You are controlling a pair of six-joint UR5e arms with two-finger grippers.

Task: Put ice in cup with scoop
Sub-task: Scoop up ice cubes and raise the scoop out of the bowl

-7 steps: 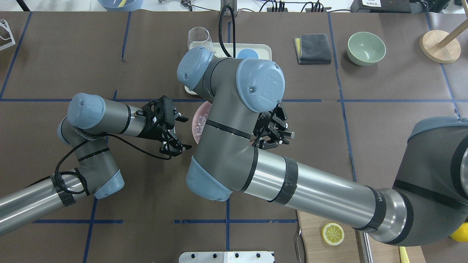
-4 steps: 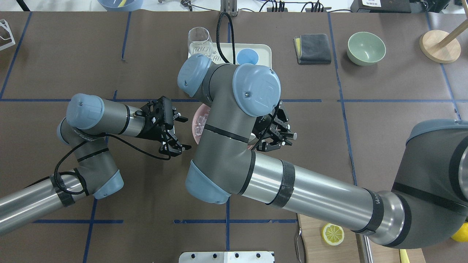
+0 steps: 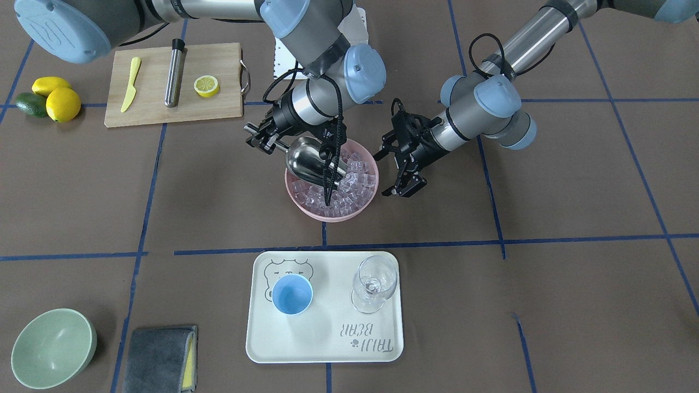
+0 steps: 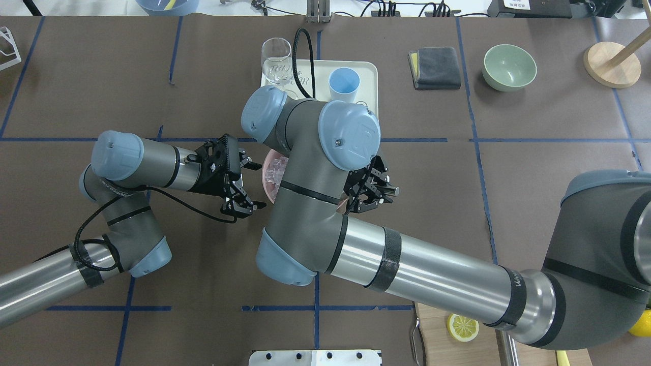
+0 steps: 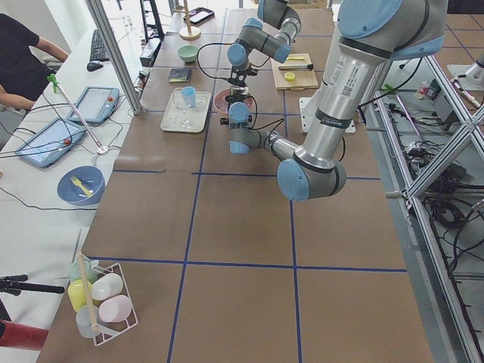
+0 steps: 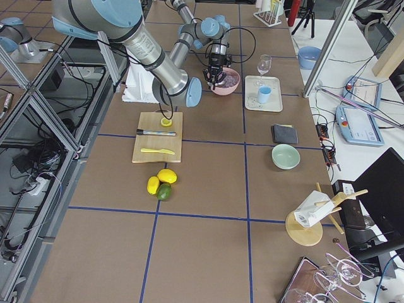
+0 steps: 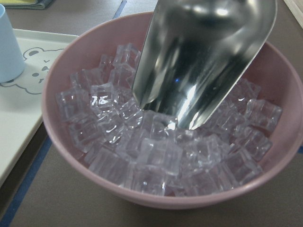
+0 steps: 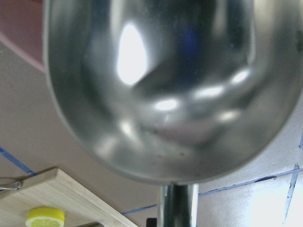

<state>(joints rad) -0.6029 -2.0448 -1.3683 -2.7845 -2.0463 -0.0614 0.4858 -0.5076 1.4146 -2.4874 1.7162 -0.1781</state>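
Tray is carrying printed lettering "TAIJI BEAR", reading upside-down in the front view, plus a cartoon bear face in one corner. Blue joint cap on the right arm is showing an embossed logo w/ an R legible.

Pink bowl is sitting on the robot's side of a blue tape line, close to it but not over it. Tray is lying just across that line, w/ a strip of bare brown table btwn them.

Cup is standing upright on the tray, light blue, mouth up, overlapping the bear face. Wine glass is standing on the same tray, near the cup but apart.

Ice is lying piled in the bowl as clear glassy cubes. Scoop, shiny steel, is tilting mouth-down w/ its lip resting in the cubes.

Right gripper is pinching the scoop's rod handle, outside the bowl's rim. Left gripper is hanging w/ fingers spread just beside the opposite rim, not touching.

Cutting board w/ knife, steel cylinder and lemon half is lying well apart on the right arm's side.
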